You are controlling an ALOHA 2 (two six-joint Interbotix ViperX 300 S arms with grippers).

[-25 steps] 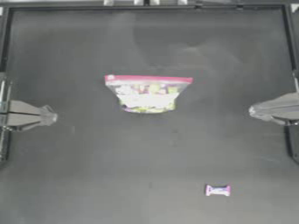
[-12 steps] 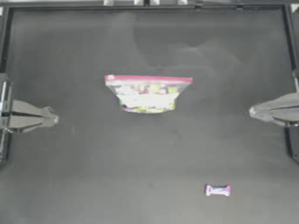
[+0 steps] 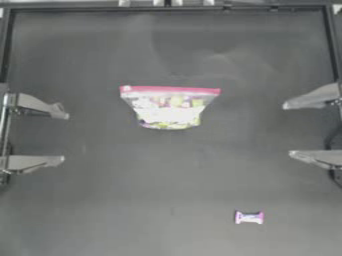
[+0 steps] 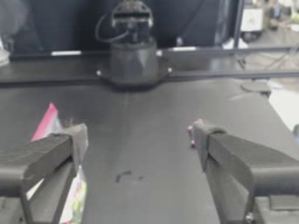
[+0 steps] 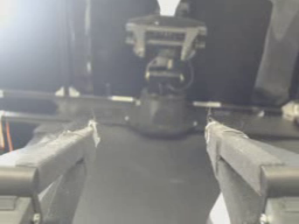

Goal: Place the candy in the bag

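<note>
Two claws sat at opposite edges of the dark tabletop [image 3: 87, 200], both drawn back and both with their jaws spread wide apart, holding nothing. The left claw [image 3: 61, 136] waited at the left side, the right claw [image 3: 288, 130] at the right side, facing each other across the middle.

Between them, roughly level with their upper jaws and somewhat nearer the left claw, lay the bag [image 3: 168, 106], flat on the tabletop with its pink-red seal strip along the far edge and yellow, green and white contents showing through the clear plastic. In the left wrist view, part of the bag [image 4: 51, 127] showed just beyond and beside one jaw of the left claw [image 4: 137, 140].

The candy [image 3: 249, 217] lay alone on the tabletop, well apart from the bag and from both claws, closer to the right claw than to the left, toward the near edge. Neither claw touched it.

In the right wrist view, the right claw [image 5: 151, 131] looked across bare tabletop toward the opposite arm's base [image 5: 163, 109].
</note>
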